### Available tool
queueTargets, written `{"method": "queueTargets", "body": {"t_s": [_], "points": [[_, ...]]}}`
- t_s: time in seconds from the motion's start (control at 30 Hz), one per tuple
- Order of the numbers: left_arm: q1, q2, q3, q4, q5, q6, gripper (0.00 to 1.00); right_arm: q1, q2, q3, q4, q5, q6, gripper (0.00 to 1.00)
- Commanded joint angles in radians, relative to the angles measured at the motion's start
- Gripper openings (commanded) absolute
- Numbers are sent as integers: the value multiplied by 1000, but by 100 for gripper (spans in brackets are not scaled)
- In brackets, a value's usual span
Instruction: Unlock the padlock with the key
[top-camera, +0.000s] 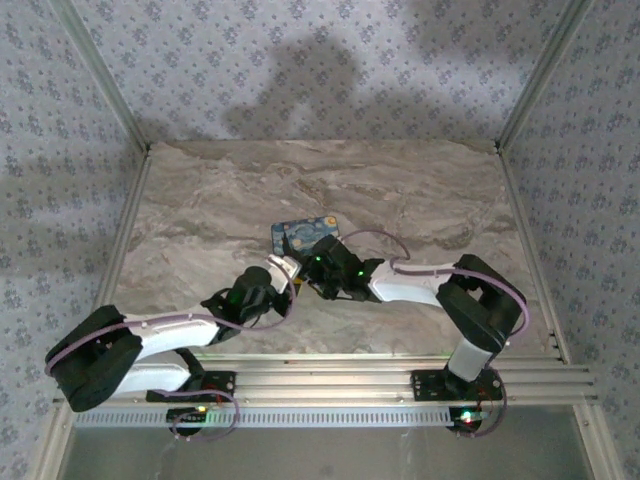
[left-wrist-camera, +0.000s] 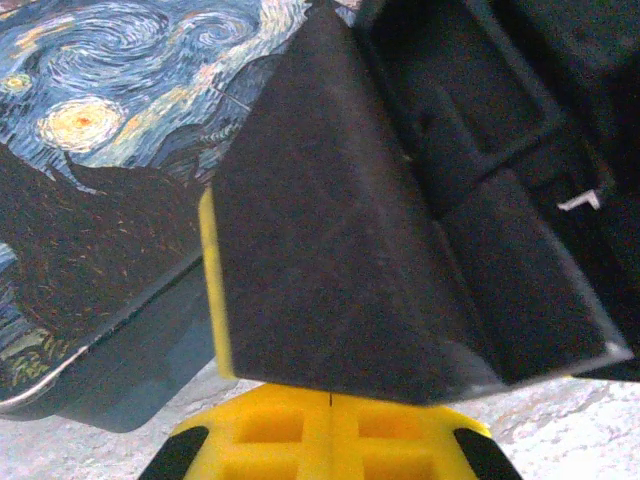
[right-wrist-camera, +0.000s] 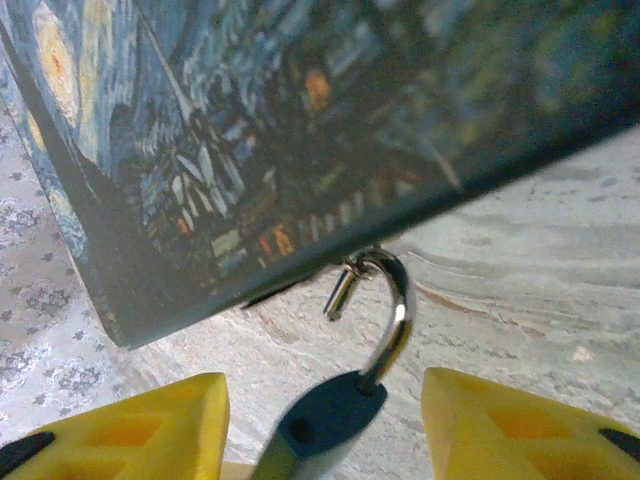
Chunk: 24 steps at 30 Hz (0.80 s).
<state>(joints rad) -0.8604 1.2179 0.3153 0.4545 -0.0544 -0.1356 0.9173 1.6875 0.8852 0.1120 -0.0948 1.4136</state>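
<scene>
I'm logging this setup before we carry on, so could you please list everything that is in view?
box: one, dark blue with a light-blue and yellow swirl print, mid-table just beyond the two hands.
padlock: one, small dark-teal body with a silver shackle, at the box's lower edge.
table: one, grey-brown marbled, under everything.
walls: three, grey-blue with a small pattern, around the table.
rail: one, silver, along the near edge, bearing both arm bases.
left hand: one, yellow fingers, shut, close beside the box.
right hand: one, yellow fingers, open, one on each side of the padlock.
</scene>
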Motion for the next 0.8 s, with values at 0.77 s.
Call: {"method": "queueTargets", "body": {"t_s": [0.77], "points": [[-121,55,30,-28,-159,173,0,3,7,41,-190,-24,-40,23]]}}
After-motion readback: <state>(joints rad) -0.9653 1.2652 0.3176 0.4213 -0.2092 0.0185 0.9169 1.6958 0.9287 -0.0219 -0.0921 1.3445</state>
